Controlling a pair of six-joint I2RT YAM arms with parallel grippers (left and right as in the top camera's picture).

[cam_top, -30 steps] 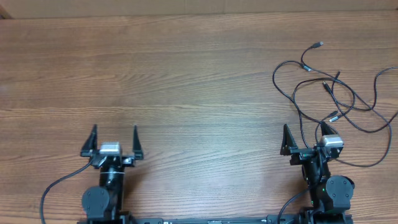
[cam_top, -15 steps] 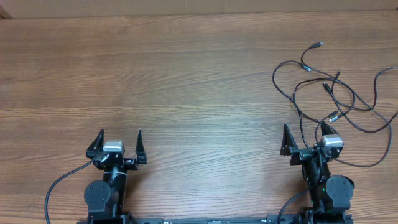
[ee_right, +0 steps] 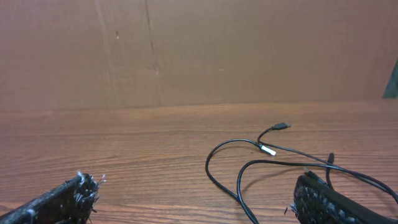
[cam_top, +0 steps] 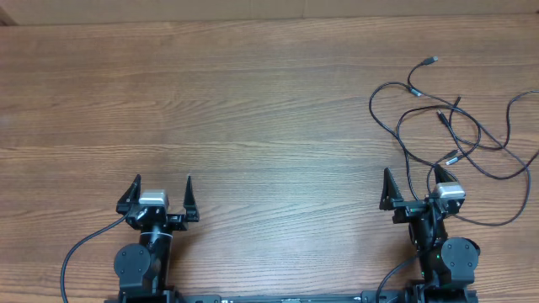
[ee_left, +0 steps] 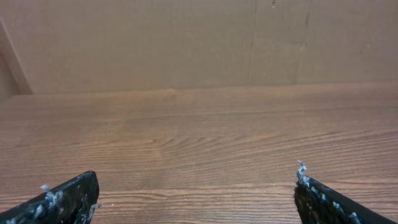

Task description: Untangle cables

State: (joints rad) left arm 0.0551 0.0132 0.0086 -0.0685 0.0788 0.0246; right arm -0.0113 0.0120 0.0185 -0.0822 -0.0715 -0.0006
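Note:
Several thin black cables (cam_top: 455, 126) lie looped and crossed over each other on the wooden table at the right. Some have small silver-tipped plugs (cam_top: 431, 61). In the right wrist view the cables (ee_right: 249, 168) curve between my fingers, one silver plug (ee_right: 267, 150) ahead. My right gripper (cam_top: 411, 187) is open and empty, just below the tangle, a cable passing beside its right finger. My left gripper (cam_top: 162, 189) is open and empty at the lower left, far from the cables. The left wrist view shows its fingers (ee_left: 196, 193) over bare wood.
A brown cardboard wall (ee_right: 199, 50) stands along the table's far edge. The arms' own thicker black wires (cam_top: 80, 248) trail by the left base at the near edge.
My left gripper shifted slightly to the right and toward the near edge between one second ago and half a second ago. Since then nothing has moved. The cables lie as before.

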